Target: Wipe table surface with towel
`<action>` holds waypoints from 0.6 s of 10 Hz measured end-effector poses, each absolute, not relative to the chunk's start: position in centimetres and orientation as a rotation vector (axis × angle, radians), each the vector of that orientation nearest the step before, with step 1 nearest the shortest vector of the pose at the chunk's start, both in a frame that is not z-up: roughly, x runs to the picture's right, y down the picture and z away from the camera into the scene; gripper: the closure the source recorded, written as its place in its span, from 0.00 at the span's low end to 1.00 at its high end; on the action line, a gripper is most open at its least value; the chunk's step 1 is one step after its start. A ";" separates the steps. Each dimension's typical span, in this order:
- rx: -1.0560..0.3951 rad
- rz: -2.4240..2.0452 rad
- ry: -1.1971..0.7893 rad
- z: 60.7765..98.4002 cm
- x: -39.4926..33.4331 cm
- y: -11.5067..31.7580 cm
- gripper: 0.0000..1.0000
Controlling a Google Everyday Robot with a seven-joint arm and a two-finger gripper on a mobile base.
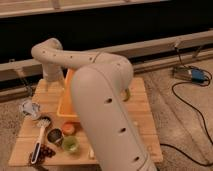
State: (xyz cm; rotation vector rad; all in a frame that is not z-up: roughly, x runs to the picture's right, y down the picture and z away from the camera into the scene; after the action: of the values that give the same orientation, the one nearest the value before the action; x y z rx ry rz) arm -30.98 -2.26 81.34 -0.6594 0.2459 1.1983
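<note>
The table surface (50, 97) is a pale slatted wooden top, and my arm covers much of its middle. A small crumpled whitish-grey towel (30, 108) lies at the table's left edge. My arm bends at the upper left and drops toward the table's back left corner. The gripper (51, 81) hangs there, just left of the orange tub (67, 102) and up and to the right of the towel, apart from it. Nothing shows in it.
Near the front left lie a white-handled brush (39, 141), a dark bowl (55, 136), an orange cup (69, 129), a green cup (71, 145) and dark grapes (47, 150). A green item (127, 94) peeks past the arm. Cables and a blue box (197, 75) are on the floor at right.
</note>
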 end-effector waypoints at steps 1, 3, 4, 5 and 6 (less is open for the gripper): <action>-0.663 1.152 0.210 81.0 -33.5 -3.0 0.35; -0.679 1.073 0.162 80.1 -36.9 -2.9 0.35; -0.696 1.028 0.146 79.1 -38.5 -1.9 0.35; -0.706 1.001 0.137 78.2 -39.2 -1.3 0.35; -0.717 0.969 0.125 77.3 -40.0 -0.5 0.35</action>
State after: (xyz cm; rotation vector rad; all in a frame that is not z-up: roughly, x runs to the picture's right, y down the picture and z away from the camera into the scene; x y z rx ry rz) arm -40.00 -0.52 77.27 -0.7168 0.1254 0.9693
